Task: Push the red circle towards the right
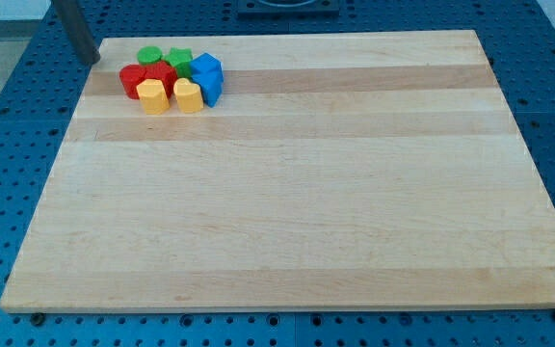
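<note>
- My tip (92,59) sits at the top-left corner of the wooden surface (287,193), just beyond its edge, to the view's left of the block cluster and apart from it.
- The end effector is a plain dark rod; it grips nothing and has no jaws to open or close.
- The red circle (131,80) lies at the cluster's left edge, nearest my tip.
- A second red block (165,75), shape unclear, touches it on the view's right.
- A green circle (148,56) and another green block (179,60) sit at the cluster's top.
- Two blue blocks (207,67) (211,90) form its right side.
- A yellow hexagon (152,96) and a yellow block (188,96) line its bottom.
</note>
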You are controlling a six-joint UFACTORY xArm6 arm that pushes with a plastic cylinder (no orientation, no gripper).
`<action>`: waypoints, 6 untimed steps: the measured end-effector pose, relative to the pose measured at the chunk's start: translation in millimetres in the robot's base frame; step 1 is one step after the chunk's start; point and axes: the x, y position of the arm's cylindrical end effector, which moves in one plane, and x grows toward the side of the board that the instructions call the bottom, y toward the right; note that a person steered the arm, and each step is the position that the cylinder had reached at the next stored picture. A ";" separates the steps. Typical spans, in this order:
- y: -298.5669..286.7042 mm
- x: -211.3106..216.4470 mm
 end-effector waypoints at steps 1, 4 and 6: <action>0.0 29.0; 64.8 37.4; 131.3 55.6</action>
